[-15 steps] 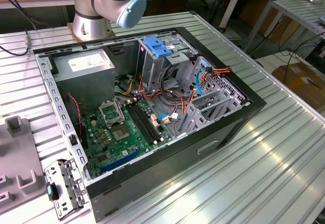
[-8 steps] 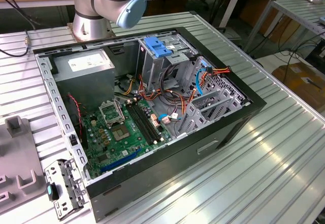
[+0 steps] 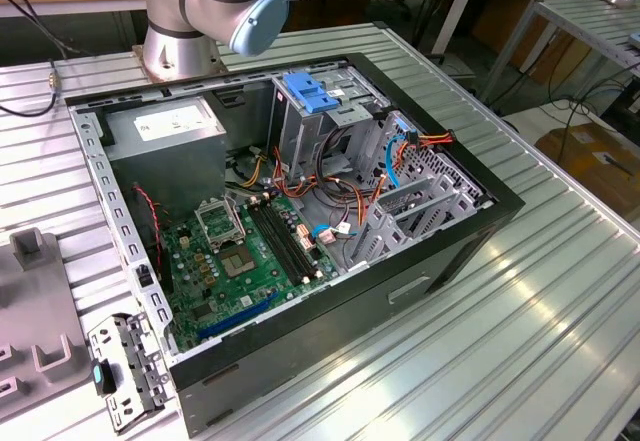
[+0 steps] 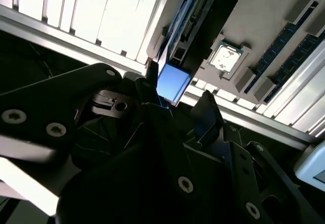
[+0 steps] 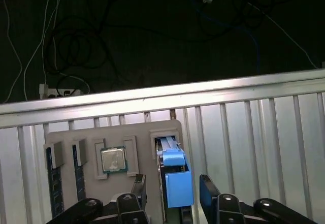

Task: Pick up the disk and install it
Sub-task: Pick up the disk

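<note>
The disk (image 5: 175,169) stands on edge in a slot of a grey holder tray (image 5: 91,137), with its bright blue carrier end facing the camera in the first wrist view. My gripper (image 5: 172,184) is open and straddles that blue end, one dark finger on each side with a gap to the plastic. In the second wrist view the disk's blue end (image 4: 172,84) sits between the fingers of the gripper (image 4: 177,94), and its thin edge runs away from them. The open computer case (image 3: 420,281) lies on the ribbed metal table in the exterior view.
A processor chip (image 5: 112,159) and memory sticks (image 5: 53,183) lie in the same tray. Inside the case are a tall grey drive cage with a blue latch (image 3: 310,93), a grey power supply box (image 3: 170,126), a green motherboard (image 3: 240,251) and loose cables. A metal bracket (image 3: 125,371) lies beside the case.
</note>
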{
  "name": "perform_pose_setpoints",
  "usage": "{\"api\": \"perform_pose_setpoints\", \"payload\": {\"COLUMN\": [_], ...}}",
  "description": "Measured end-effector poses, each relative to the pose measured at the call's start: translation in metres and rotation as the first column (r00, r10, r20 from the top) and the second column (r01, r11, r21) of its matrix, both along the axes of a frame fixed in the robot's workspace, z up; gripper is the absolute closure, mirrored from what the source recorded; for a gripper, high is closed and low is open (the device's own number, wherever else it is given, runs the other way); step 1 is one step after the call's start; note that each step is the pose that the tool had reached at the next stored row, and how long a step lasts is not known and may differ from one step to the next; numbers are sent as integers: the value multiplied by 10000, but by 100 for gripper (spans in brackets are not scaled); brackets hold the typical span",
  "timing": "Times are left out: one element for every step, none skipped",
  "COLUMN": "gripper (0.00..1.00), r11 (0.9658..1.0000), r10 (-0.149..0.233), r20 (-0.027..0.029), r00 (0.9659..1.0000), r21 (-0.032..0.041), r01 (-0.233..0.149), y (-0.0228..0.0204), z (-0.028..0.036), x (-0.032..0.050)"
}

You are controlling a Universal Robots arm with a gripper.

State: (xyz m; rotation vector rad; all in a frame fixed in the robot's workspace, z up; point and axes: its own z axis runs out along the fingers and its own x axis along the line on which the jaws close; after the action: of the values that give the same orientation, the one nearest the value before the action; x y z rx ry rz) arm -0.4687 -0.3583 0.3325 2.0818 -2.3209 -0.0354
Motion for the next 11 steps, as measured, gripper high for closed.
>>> {"api": "perform_pose_setpoints", "payload": {"gripper": [46, 46, 46, 46, 46, 46, 46, 46, 46, 46, 46], "r11": [10000, 9999, 9996, 9990, 9986, 9983, 9982, 9982, 9982, 9982, 9981], "r10": [72, 170, 294, 437, 521, 581, 598, 600, 602, 606, 616], "r20": [0, -2, -1, -2, -2, -2, -3, 0, 4, 7, 9], "r00": [10000, 9999, 9996, 9990, 9986, 9983, 9982, 9982, 9982, 9982, 9981], "r21": [2, 1, 1, 1, 1, 1, 1, 2, 2, 2, 1], "r01": [-72, -170, -294, -437, -521, -581, -598, -600, -602, -606, -616], "y": [0, 0, 0, -1, -1, 0, 0, -1, -1, -1, -1], "z": [-12, -24, -35, -47, -59, -85, -103, -122, -138, -160, -180], "x": [0, 0, 0, 1, 0, 0, 0, 0, 0, 0, 0]}}
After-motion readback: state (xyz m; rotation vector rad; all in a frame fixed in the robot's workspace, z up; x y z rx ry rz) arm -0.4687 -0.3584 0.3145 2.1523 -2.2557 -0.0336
